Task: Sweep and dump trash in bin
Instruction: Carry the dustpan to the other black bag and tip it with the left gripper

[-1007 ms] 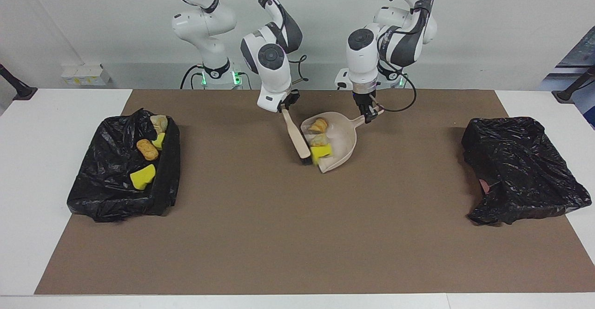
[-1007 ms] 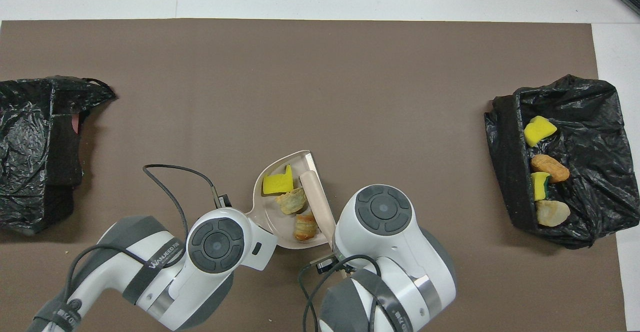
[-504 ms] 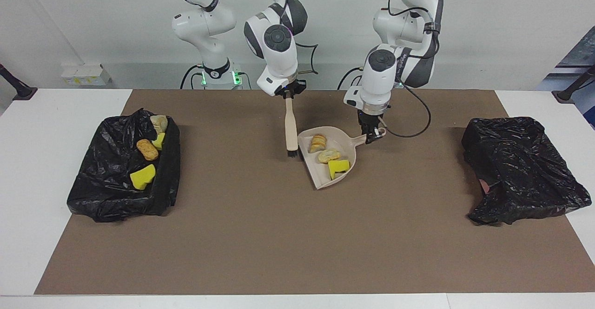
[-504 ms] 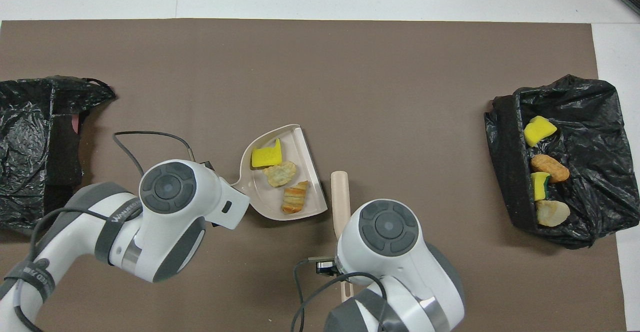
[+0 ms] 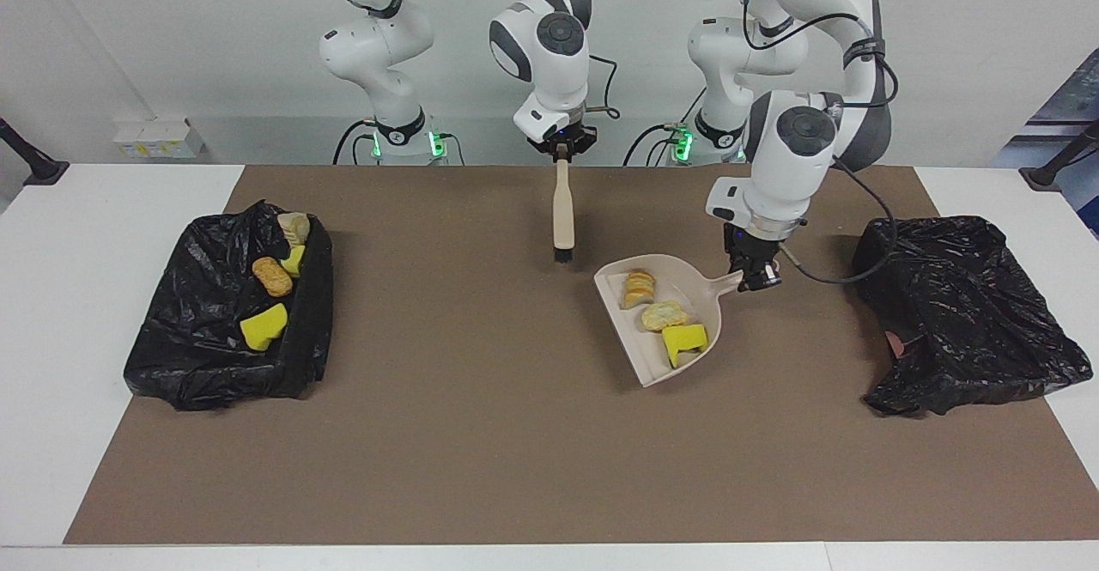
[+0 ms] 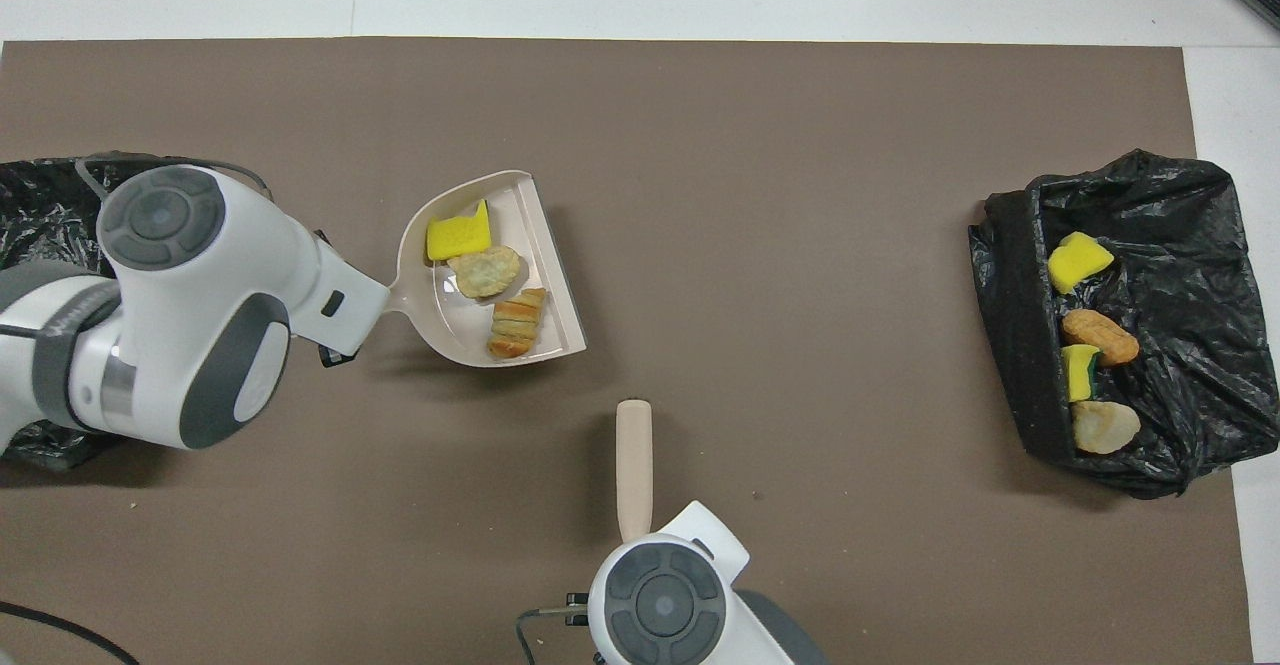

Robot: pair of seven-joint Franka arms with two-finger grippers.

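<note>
Toward the right arm's end, a black-lined bin (image 5: 227,313) sits near the brown mat's (image 5: 481,434) edge with four scraps (image 5: 264,327) in it. Bare mat lies between it and the right gripper (image 5: 562,151), clamped on a hanging brush (image 5: 562,215). The left gripper (image 5: 755,277) grips the handle of a raised dustpan (image 5: 640,356) carrying three trash pieces (image 5: 664,315), with a crumpled black bag (image 5: 962,313) near it.

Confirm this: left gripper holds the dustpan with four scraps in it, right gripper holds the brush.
Wrong count. The dustpan carries three scraps, not four, as the overhead view shows. The rest stands: left gripper grips its handle and right gripper holds the brush.
</note>
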